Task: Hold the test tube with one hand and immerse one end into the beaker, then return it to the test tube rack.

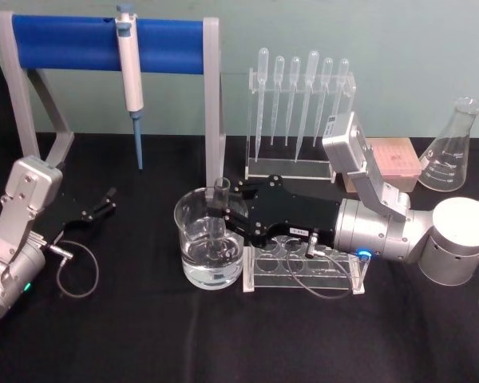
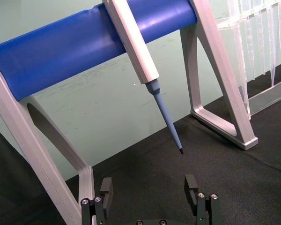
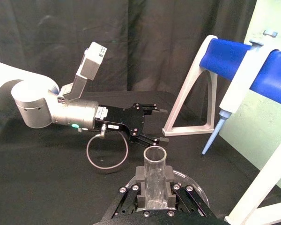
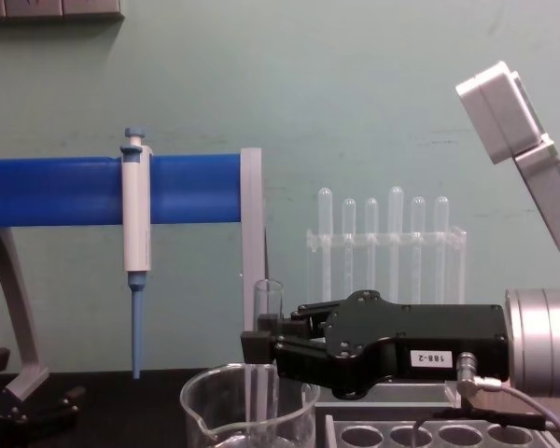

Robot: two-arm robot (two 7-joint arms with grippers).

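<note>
The test tube (image 1: 221, 194) stands upright with its lower end down inside the beaker (image 1: 185, 231), which holds clear water. My right gripper (image 1: 223, 220) is shut on the tube's upper part, just above the beaker's rim. From the chest view the tube (image 4: 267, 303) rises out of the beaker (image 4: 215, 411), clamped by the right gripper (image 4: 261, 347). The right wrist view looks down the open tube mouth (image 3: 154, 161) between the fingers. My left gripper (image 1: 108, 202) rests open at the table's left, well apart from the beaker; its fingers (image 2: 106, 187) hold nothing.
A blue-bar stand (image 1: 64, 44) with a hanging pipettor (image 1: 131, 80) stands at the back left. A pipette rack (image 1: 299, 112) is behind the beaker. A clear tube rack (image 1: 303, 275) lies under my right wrist. A conical flask (image 1: 453, 152) and pink box (image 1: 395, 159) sit back right.
</note>
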